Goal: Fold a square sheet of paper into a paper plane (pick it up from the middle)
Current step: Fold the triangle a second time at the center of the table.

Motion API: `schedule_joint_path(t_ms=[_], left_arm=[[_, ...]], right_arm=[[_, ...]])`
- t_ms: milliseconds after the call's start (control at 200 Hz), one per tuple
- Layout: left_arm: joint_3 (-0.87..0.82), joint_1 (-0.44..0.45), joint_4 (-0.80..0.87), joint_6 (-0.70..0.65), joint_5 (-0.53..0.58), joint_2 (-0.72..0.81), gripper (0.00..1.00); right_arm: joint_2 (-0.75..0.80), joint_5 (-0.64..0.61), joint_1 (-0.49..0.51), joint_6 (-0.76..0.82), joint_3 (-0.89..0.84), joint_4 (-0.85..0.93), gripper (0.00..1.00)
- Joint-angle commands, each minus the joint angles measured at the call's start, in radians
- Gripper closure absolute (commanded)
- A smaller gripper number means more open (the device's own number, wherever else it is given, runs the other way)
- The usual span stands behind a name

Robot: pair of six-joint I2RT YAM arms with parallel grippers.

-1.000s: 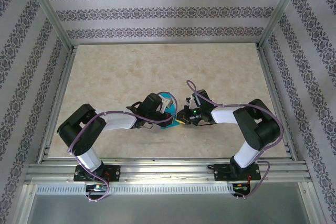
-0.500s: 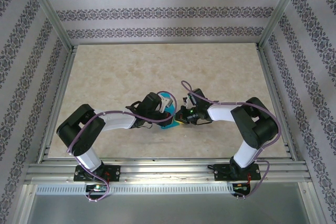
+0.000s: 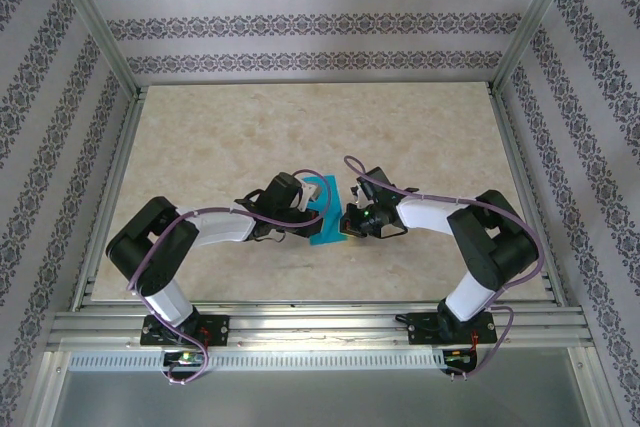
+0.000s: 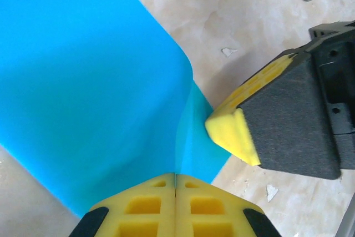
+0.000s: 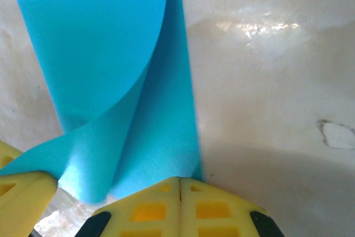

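Overhead, we see the left hand and the right hand meeting just beside each other at the middle of the table. The square sheet of paper is caught between them, curled up off the surface rather than lying flat. From the left wrist, our own yellow pads are pressed fully together with a doubled edge of the sheet running into their seam. So this hand is pinching the paper, while the right hand's finger sits close by at the sheet's lower edge. From the right wrist, that hand's pads are likewise closed tight, and the blue edge comes down into the line where they meet. The sheet rolls over itself in a loose curve above, with no sharp crease yet. We judge the risks to lie in how close the two pinches sit. If the hands pull apart or twist unevenly, such thin paper could tear or wrinkle. If they press down while the curl sits skewed, the fold could set off-line. If either pinch slips, the springy roll could open again, and the hands are near enough to knock into each other.
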State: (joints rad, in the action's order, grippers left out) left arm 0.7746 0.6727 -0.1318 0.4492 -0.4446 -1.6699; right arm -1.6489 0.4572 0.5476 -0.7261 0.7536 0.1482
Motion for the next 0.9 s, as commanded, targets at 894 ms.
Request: schedule_joint_path(t_ms=[894], left_arm=[[0.023, -0.012, 0.032, -0.011, -0.031, 0.001, 0.98]], right_arm=[[-0.055, 0.040, 0.052, -0.058, 0.061, -0.094, 1.00]])
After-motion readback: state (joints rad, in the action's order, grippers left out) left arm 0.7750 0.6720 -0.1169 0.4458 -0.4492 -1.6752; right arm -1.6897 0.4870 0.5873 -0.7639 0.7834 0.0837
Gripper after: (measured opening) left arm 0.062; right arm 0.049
